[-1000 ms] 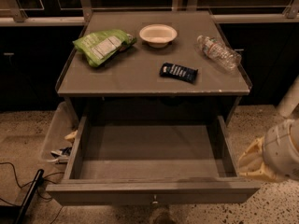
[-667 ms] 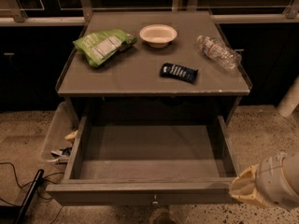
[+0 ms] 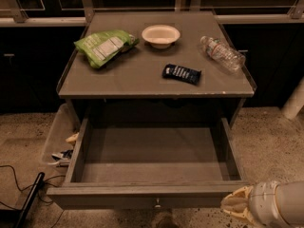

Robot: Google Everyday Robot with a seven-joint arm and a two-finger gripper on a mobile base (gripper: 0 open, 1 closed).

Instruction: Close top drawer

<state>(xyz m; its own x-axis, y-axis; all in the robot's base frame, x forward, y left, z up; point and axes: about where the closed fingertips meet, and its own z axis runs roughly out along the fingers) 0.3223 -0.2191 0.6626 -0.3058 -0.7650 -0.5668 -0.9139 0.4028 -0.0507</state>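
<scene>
The top drawer (image 3: pixel 152 196) of the grey-brown cabinet is pulled far out toward me and is empty inside. Its flat front panel runs along the bottom of the view, with a small round metal knob (image 3: pixel 157 204) at its centre. My gripper (image 3: pixel 237 206) is at the bottom right, pale and cream-coloured, just in front of the drawer's front right corner and level with the front panel. It is close in front of the panel's right end; I cannot tell whether it touches it.
On the cabinet top (image 3: pixel 142 80) lie a green snack bag (image 3: pixel 104 45), a white bowl (image 3: pixel 161 34), a dark snack bar (image 3: pixel 181 73) and a clear plastic bottle (image 3: pixel 222 52). A clear bin with items (image 3: pixel 59 141) stands left of the cabinet. A black cable (image 3: pixel 21 194) lies on the floor.
My gripper has moved down and to the left, from beside the drawer's right side to its front right corner. The drawer has not moved.
</scene>
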